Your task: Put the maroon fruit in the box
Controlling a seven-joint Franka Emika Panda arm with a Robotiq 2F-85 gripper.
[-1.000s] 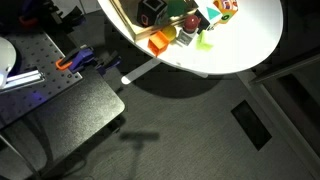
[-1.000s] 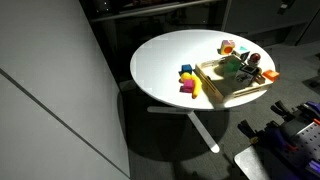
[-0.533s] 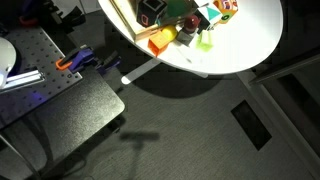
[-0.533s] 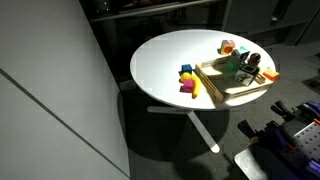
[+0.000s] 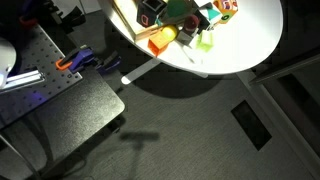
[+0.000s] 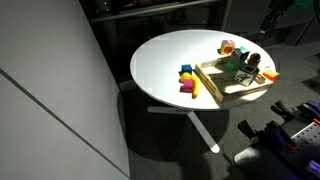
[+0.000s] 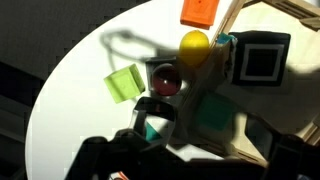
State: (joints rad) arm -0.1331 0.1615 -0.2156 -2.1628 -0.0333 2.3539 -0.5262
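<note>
The maroon fruit (image 7: 165, 80) lies on a dark grey block just outside the corner of the box (image 7: 230, 18), a shallow box with a pale tan rim. My gripper (image 7: 205, 125) hangs above and just short of the fruit, its dark jaws open with nothing between them. In an exterior view the fruit (image 6: 268, 75) sits by the box's (image 6: 225, 97) right side. In the exterior view from the other side the box (image 5: 125, 22) sits at the top edge, and I cannot make out the fruit or the gripper for sure.
A green block (image 7: 125, 83), a yellow ball (image 7: 193, 45) and an orange piece (image 7: 200, 10) lie close around the fruit. A black and white cube (image 7: 260, 60) sits in the box. Yellow, blue and pink blocks (image 6: 187, 80) lie on the round table (image 6: 160, 55).
A dark part of the arm has shifted a little at the top right of an exterior view. The fruit and the toys have not moved.
</note>
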